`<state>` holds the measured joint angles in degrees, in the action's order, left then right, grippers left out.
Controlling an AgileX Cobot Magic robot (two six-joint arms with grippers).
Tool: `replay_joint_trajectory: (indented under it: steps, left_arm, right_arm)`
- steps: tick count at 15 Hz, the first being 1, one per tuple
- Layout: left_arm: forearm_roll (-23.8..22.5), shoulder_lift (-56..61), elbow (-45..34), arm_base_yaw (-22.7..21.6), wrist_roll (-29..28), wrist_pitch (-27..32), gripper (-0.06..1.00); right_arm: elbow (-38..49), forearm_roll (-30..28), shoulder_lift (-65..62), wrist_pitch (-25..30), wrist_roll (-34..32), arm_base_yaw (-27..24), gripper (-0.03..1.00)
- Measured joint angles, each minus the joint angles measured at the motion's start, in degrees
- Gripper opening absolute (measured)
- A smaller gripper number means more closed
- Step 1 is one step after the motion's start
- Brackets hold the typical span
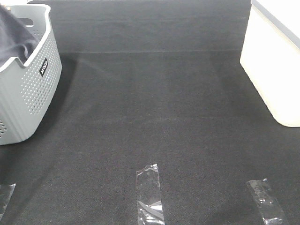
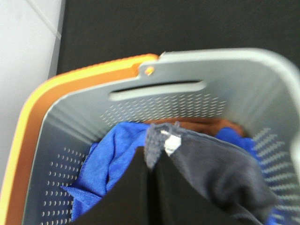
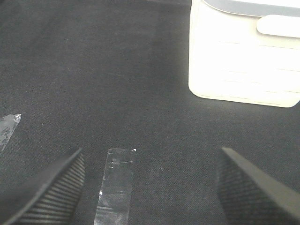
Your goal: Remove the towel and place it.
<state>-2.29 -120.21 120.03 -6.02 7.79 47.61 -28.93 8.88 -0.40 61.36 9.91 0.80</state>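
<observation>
Left gripper [image 2: 151,161] is up above the basket [image 2: 187,98], and its dark fingers [image 2: 126,197] are pressed together on a hemmed edge of the towel [image 2: 211,168], right by a small white tag [image 2: 171,143]. The slate-grey terry bunches up beside the fingers, hanging over a bright blue cloth [image 2: 108,159], with a bit of orange cloth [image 2: 201,125] showing behind it against the perforated wall under the handle slot [image 2: 157,90]. An orange rim [image 2: 33,126] runs along the outside of the grey wall in the left wrist view. From the high camera the basket [image 1: 33,89] sits at the left edge of the black table [image 1: 154,112], and the towel [image 1: 14,37] shows as a dark mass drawn up out of it, reaching past the rim; neither arm appears in that view. Over on the right, a white bin [image 1: 276,61] stands at the far right of the table, well apart from the basket. The right gripper [image 3: 150,192] hangs over the bare table with its ribbed jaws spread wide and nothing between them, a clear tape strip [image 3: 115,187] lying on the cloth below and the bin [image 3: 243,56] beyond. Three tape strips line the near edge in the high view, one [image 1: 149,192] in the middle.
</observation>
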Motion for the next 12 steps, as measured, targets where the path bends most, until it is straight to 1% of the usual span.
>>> replay_joint_trajectory:
  steps: [1,4,5,6,8,9,10,12]
  left_arm:
    - [4.01,2.86,0.0,0.0,2.58,0.57,0.0]
    - [12.26,8.59,0.0,0.11,8.37,0.8,0.0]
    - [14.09,10.31,0.0,0.63,10.43,0.92,0.0]
    - [15.13,12.15,0.0,1.49,12.26,0.97,0.0]
    - [15.81,15.24,0.0,4.87,15.24,1.32,0.0]
    - [15.87,16.44,0.0,7.16,16.33,1.83,0.0]
    - [15.99,17.88,0.06,10.77,17.99,3.27,0.0]
    - [16.16,18.74,0.17,14.27,18.68,4.76,0.0]
  right_arm:
    - [0.0,0.0,0.0,0.0,0.0,0.0,0.73]
    - [0.0,0.0,0.0,0.0,0.0,0.0,0.73]
    - [0.0,0.0,0.0,0.0,0.0,0.0,0.73]
    - [0.0,0.0,0.0,0.0,0.0,0.0,0.73]
    - [0.0,0.0,0.0,0.0,0.0,0.0,0.73]
    - [0.0,0.0,0.0,0.0,0.0,0.0,0.73]
    - [0.0,0.0,0.0,0.0,0.0,0.0,0.73]
    - [0.0,0.0,0.0,0.0,0.0,0.0,0.73]
